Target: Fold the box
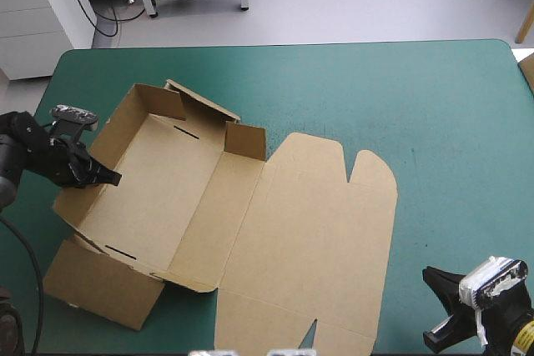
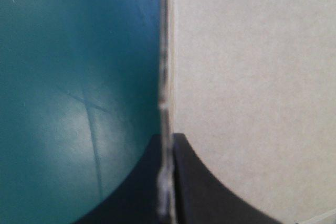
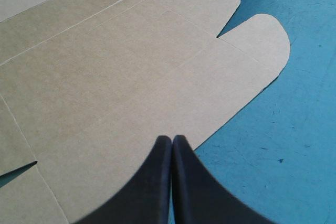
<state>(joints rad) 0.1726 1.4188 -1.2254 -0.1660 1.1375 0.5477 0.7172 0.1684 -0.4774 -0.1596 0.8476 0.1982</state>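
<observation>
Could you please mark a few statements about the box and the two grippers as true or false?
1. The left gripper is shut on a wall of the box. True.
2. The right gripper holds the lid. False: it is shut on nothing, near the lid's edge.
3. The lid lies flat on the cover. True.
4. Every wall of the box lies flat. False: walls at its left end stand raised.
</observation>
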